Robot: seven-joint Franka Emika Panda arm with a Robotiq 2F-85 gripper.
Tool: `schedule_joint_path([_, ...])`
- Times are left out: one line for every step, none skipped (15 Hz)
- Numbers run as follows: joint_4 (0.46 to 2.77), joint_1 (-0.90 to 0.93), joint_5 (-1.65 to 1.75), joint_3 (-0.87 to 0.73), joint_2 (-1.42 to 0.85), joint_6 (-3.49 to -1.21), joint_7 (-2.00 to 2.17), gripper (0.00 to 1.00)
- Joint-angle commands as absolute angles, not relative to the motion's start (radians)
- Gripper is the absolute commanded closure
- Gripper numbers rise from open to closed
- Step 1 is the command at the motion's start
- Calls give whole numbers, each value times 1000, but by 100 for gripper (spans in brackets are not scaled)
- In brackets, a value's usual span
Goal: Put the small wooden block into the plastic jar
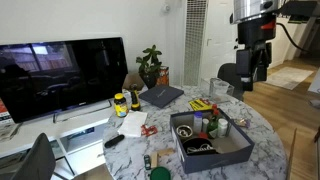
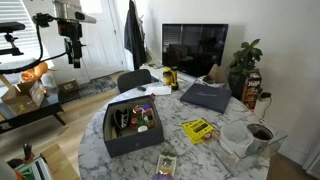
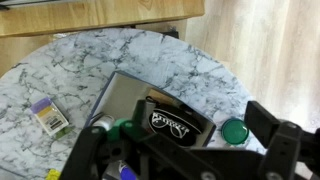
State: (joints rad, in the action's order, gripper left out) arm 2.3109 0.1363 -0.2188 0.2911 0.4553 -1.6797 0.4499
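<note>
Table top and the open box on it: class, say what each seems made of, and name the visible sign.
Table top: marble or a marble-look laminate, unclear which; white with grey veining, smooth surface. Box: probably cardboard or stiff board; matt dark grey, thin flat walls with crisp corners.

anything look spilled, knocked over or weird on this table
Nothing looks spilled, tipped or broken. The marble table is just cluttered: an open grey box full of odds and ends, its lid, a yellow packet. The end effector hangs high above, open.
</note>
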Motion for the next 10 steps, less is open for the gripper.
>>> schedule_joint_path([2310, 141, -217, 287, 454, -1678, 452, 0])
schedule_joint_path([2310, 141, -217, 287, 454, -1678, 452, 0])
schedule_joint_path([2310, 141, -217, 287, 454, -1678, 452, 0])
schedule_joint_path([2310, 141, -217, 287, 454, -1678, 452, 0])
schedule_joint_path([2310, 141, -217, 287, 454, -1678, 452, 0])
schedule_joint_path([2290, 145, -202, 303, 422, -1711, 447, 0])
schedule_joint_path([2259, 149, -159, 333, 373, -1755, 445, 0])
schedule_joint_path([2215, 157, -103, 368, 307, -1779, 439, 0])
schedule_joint_path([2169, 155, -49, 400, 238, -1802, 469, 0])
schedule_joint_path([2129, 154, 15, 424, 181, -1813, 484, 0])
